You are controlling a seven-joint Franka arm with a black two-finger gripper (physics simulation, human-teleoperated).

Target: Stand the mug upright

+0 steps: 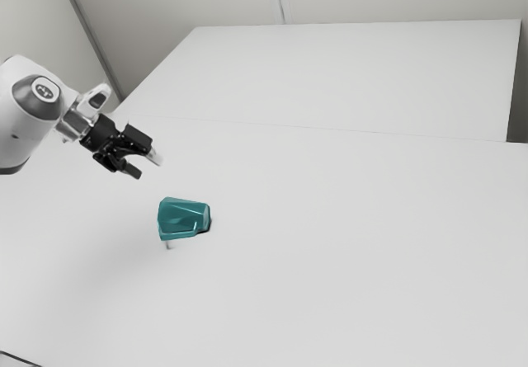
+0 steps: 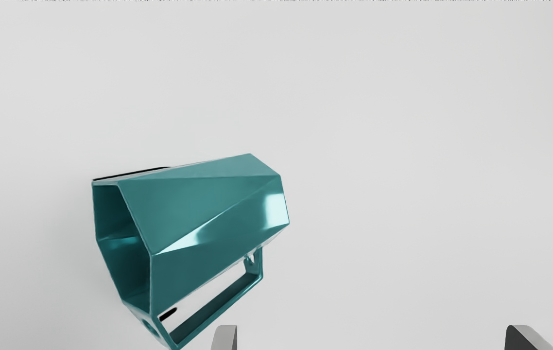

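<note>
A: Where is the mug [image 1: 182, 218] found?

B: It is seen on the white table [image 1: 355, 251], in the left part of the exterior view, lying on its side. The handle [image 2: 218, 308] is turned to the near side, and the wide mouth [image 2: 123, 243] is pointed roughly to the left.

A: And the gripper [image 1: 144, 167]?

B: It is held above the table, apart from the mug, toward the far left. Its fingers [image 2: 225, 339] are spread wide, and nothing is gripped between them.

A: Which step is then to be judged?

B: The approach for a grasp, it may be supposed. The gripper should be lowered and aligned to the body or handle; afterwards the mug should be turned onto its narrower base.

A: How is it shaped?

B: The teal walls are cut in flat, glossy facets, so slipping might be expected. The handle is angular; the table looks smooth and matte.
</note>
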